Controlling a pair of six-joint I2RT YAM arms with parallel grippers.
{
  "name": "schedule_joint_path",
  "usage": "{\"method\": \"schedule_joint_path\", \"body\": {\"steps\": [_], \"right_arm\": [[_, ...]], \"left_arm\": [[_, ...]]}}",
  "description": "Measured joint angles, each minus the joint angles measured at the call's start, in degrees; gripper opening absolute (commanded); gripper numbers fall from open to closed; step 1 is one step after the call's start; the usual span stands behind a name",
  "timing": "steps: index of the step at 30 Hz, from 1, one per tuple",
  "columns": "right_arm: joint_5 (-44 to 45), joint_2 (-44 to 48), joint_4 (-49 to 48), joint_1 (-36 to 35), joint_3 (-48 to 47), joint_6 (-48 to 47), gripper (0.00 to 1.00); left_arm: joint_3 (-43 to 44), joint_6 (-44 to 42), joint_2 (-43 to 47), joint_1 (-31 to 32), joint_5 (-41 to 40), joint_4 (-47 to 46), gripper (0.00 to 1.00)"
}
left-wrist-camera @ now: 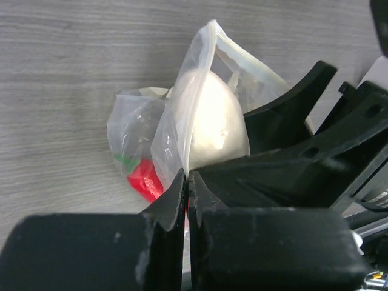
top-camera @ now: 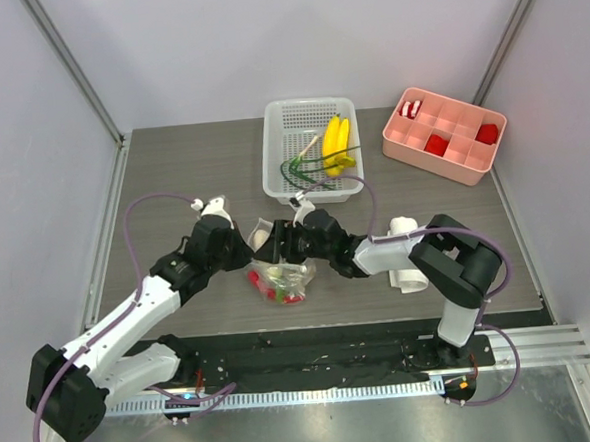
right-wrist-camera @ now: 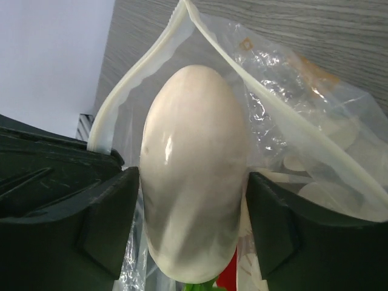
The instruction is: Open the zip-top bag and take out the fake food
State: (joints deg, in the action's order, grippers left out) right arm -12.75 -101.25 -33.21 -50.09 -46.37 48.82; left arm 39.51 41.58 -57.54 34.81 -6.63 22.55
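The zip-top bag lies mid-table with its mouth open; a red chili is inside it. My left gripper is shut on the bag's edge, which shows pinched between its jaws in the left wrist view. My right gripper is open around the white radish at the bag's mouth, one finger on each side. The zip strip curves round the radish. The left wrist view shows the radish and the chili. The banana bunch and green stems lie in the white basket.
A pink tray with red blocks stands at the back right. A rolled white cloth lies under my right arm. Side walls close the table left and right.
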Motion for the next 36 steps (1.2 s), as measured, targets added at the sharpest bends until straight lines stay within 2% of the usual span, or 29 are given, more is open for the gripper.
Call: {"method": "schedule_joint_path", "body": {"steps": [2, 11, 19, 25, 32, 36], "right_arm": [[0.7, 0.3, 2.8, -0.3, -1.0, -1.3, 0.85], [9.7, 1.1, 29.0, -2.8, -13.6, -12.3, 0.87], [17.5, 1.1, 41.5, -7.2, -21.7, -19.9, 0.92], [21.4, 1.8, 42.6, -8.4, -21.5, -22.6, 0.98], [20.3, 7.2, 43.4, -7.5, -20.2, -19.9, 0.98], [20.5, 9.4, 43.4, -7.4, -20.2, -19.8, 0.94]], "left_arm": [[-0.5, 0.2, 0.0, 0.0, 0.0, -1.4, 0.0], [-3.8, 0.4, -3.6, -0.1, -1.1, -5.6, 0.0], [-5.5, 0.5, -5.6, 0.0, -0.8, -7.1, 0.0], [-5.5, 0.5, -5.5, 0.0, -0.4, -7.7, 0.0], [-5.5, 0.5, -3.2, 0.0, -0.4, -7.8, 0.0], [-5.5, 0.6, -2.6, 0.0, -0.2, -7.8, 0.0]]}}
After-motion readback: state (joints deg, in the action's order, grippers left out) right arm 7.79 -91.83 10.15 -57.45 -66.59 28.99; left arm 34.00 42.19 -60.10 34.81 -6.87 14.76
